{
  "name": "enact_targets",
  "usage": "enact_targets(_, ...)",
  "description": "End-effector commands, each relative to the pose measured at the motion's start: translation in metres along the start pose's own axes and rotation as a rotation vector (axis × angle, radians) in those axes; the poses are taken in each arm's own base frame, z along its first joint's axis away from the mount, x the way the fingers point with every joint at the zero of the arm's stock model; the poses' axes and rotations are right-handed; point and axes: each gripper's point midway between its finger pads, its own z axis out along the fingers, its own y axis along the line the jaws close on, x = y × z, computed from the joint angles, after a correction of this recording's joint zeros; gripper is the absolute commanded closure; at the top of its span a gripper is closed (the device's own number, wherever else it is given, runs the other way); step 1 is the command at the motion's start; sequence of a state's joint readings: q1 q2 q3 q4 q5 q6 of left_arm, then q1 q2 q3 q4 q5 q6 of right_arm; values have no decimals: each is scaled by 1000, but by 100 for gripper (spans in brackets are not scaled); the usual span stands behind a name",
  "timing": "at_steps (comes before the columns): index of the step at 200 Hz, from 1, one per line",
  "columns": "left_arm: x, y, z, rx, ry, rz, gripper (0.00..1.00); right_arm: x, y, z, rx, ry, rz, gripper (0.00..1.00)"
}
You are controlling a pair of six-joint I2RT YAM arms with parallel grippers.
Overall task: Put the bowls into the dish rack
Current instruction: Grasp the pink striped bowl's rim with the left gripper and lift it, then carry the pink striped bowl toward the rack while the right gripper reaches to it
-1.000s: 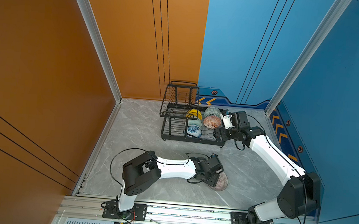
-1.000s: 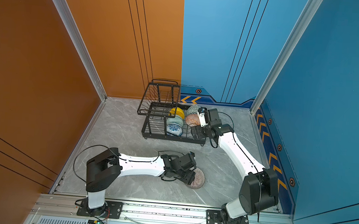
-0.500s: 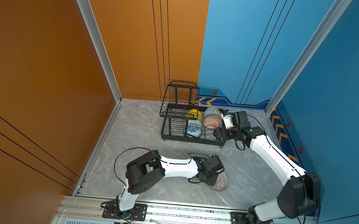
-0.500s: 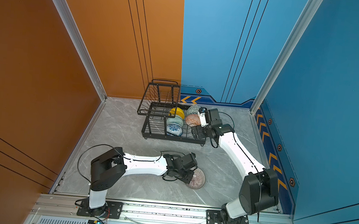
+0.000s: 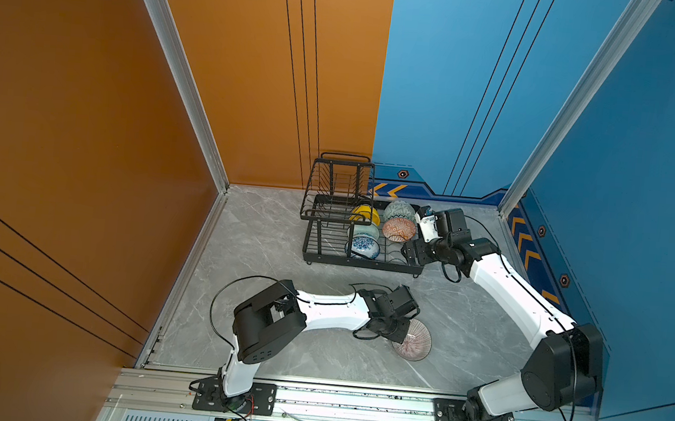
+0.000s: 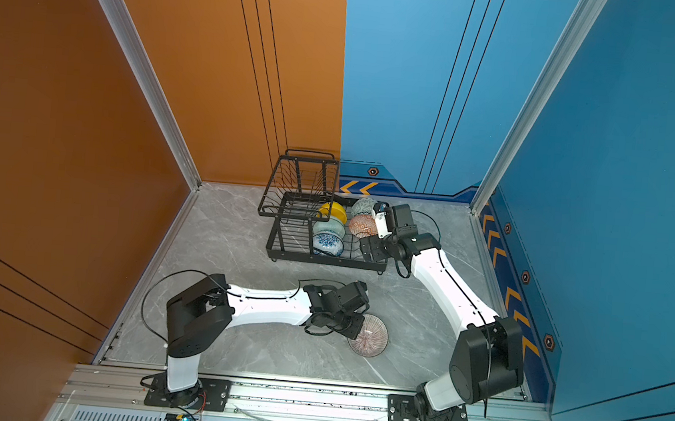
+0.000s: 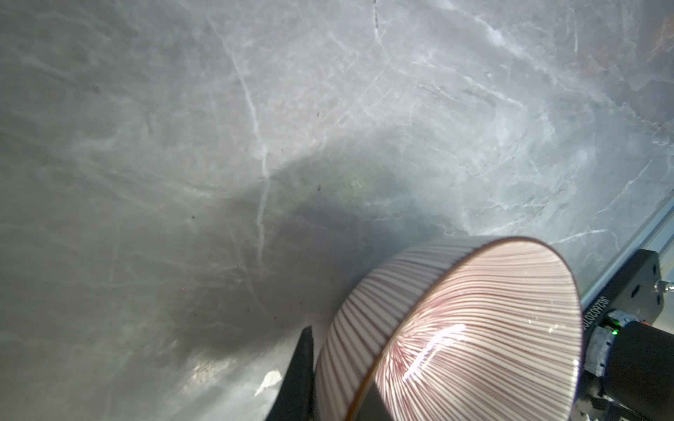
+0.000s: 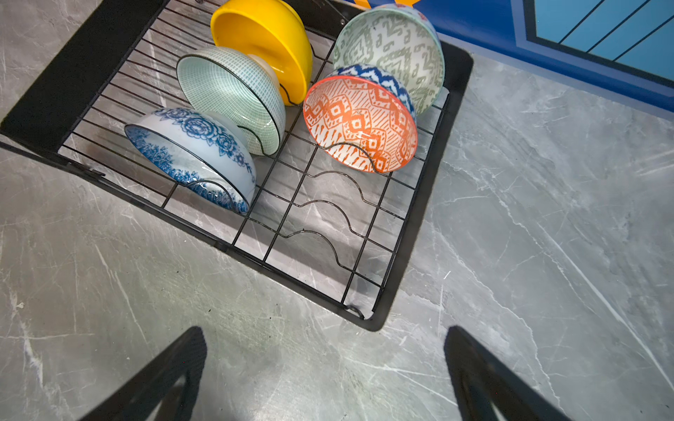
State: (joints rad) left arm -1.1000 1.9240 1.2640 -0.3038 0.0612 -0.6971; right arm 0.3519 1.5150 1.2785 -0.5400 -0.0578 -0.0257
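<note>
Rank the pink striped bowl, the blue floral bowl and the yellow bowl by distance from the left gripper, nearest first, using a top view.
From the left gripper:
1. pink striped bowl: gripped at its rim, outside the dish rack.
2. blue floral bowl: rack's near end.
3. yellow bowl: rack's far end.

Six bowls (image 5: 399,229) (no two alike, five racked), one black wire dish rack (image 8: 426,189), two white robot arms (image 5: 331,311).

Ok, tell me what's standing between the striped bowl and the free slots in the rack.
Only bare table lies between the striped bowl and the dish rack. The free slots are at its near right end, where the open right pincer hangs by the corner and may crowd the way in.
</note>
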Motion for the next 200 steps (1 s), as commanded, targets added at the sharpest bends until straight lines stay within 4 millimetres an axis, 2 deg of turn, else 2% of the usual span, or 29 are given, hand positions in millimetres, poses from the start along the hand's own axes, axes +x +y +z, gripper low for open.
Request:
enact_targets(1,6,21,-11,-55,17,11,100,0,-1,-2,-8,0,0,0)
enact_targets(52,-1,31,-28,-79,-13,16,100,-2,0,-4,-13,-6,0,0)
enact_targets(106,-16,42,-58,-116,-88,19,100,-3,1,-7,-37,-16,15,0)
enact_targets(160,-31,63,-98,-146,-193,-4,100,-7,4,-17,-79,-41,45,0)
enact_targets(200,-42,85,-137,-184,-313,-46,100,-13,21,-32,-175,-74,88,0)
